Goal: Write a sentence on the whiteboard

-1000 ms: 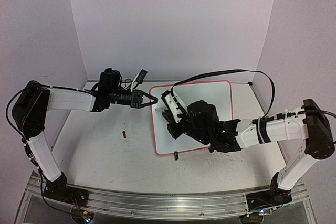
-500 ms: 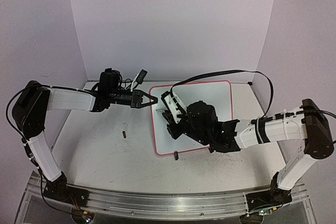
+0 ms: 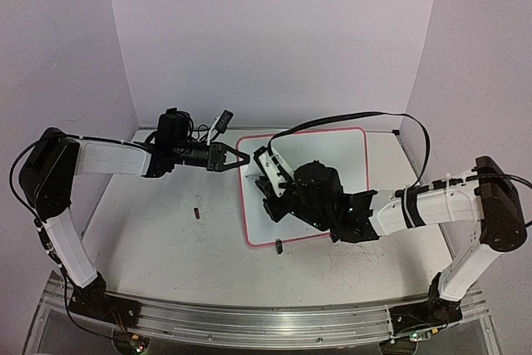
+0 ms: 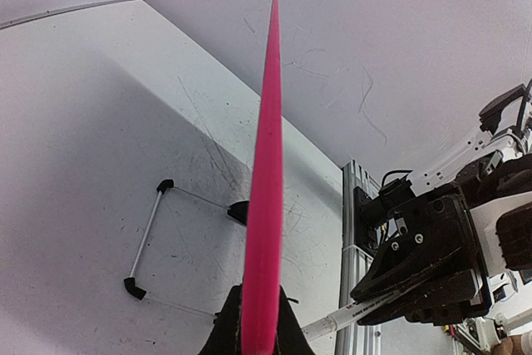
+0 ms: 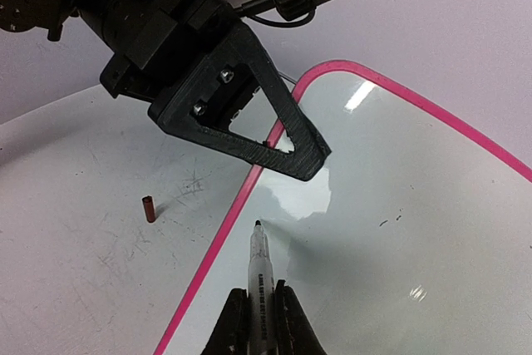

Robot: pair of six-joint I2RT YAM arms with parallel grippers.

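Whiteboard (image 3: pixel 341 155): middle of the worktop (image 3: pixel 166 243), toward its far edge, pink rim showing.
Left gripper (image 3: pixel 239 160): closed on the whiteboard's left rim.
Right gripper (image 5: pixel 260 301): clamped round a marker (image 5: pixel 258 259), over the board's left part.
Marker tip: just inside the left rim; contact with the board unclear.
Small dark cap (image 3: pixel 196 212): on the worktop, left of the whiteboard, apart from it.

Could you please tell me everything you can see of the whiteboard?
The whiteboard is a small glossy white rectangle with rounded corners and a thin pink rim. Its face looks blank apart from a few specks. The left fingers clamp its left edge, and a black clip foot shows at its near edge. The marker in the right fingers points at the face near that rim.
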